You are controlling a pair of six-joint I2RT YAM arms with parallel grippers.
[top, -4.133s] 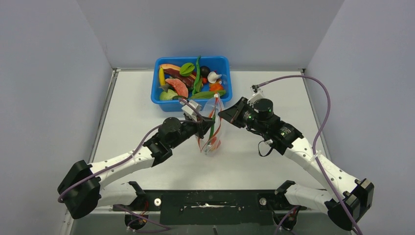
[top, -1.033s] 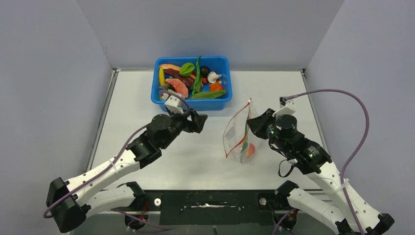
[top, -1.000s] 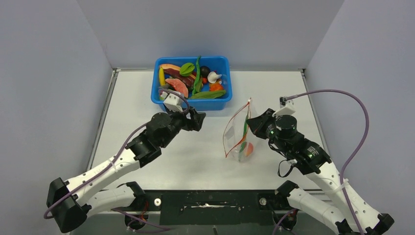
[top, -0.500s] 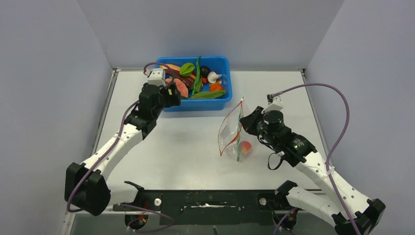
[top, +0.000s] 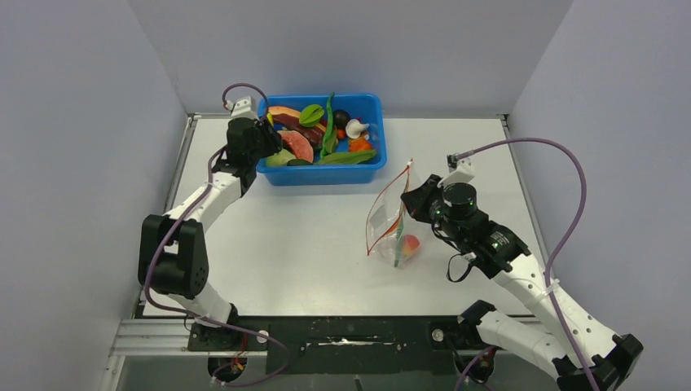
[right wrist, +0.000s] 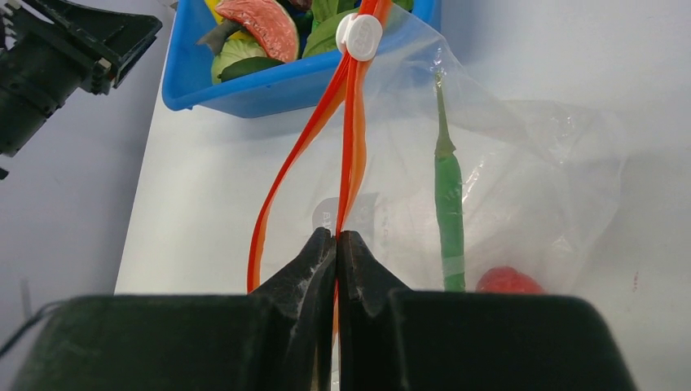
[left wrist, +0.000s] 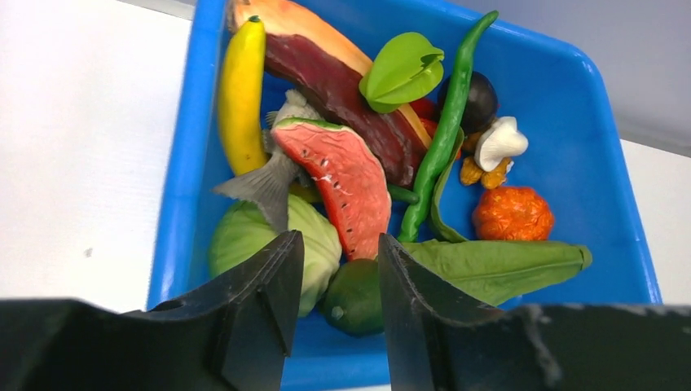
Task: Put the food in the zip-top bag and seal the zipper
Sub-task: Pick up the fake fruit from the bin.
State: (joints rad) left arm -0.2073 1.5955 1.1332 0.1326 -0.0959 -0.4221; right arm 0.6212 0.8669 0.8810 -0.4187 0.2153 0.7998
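Note:
My right gripper (right wrist: pixel 336 234) is shut on the red-orange zipper (right wrist: pixel 350 138) of the zip-top bag (top: pixel 387 224) and holds the bag up at the table's right middle. The mouth gapes on one side, and the white slider (right wrist: pixel 359 37) sits at the far end. Inside the bag lie a long green pod (right wrist: pixel 448 204) and a red fruit (right wrist: pixel 505 281). My left gripper (left wrist: pixel 340 238) hovers open over the near-left corner of the tub and grips nothing. Just beyond its tips lie a green lime (left wrist: pixel 358 293) and a pale cabbage (left wrist: pixel 244 236).
The blue tub (top: pixel 322 173) at the back middle holds more food: a banana (left wrist: pixel 239 98), a grey fish (left wrist: pixel 265 183), a red slice (left wrist: pixel 342 175), a green pod (left wrist: pixel 444 134), a leaf (left wrist: pixel 497 265), a mushroom (left wrist: pixel 499 140). Grey walls enclose the table on three sides.
My left arm swung from the table's middle to the tub's left corner, and its jaws opened. My right gripper carried the bag slightly right.

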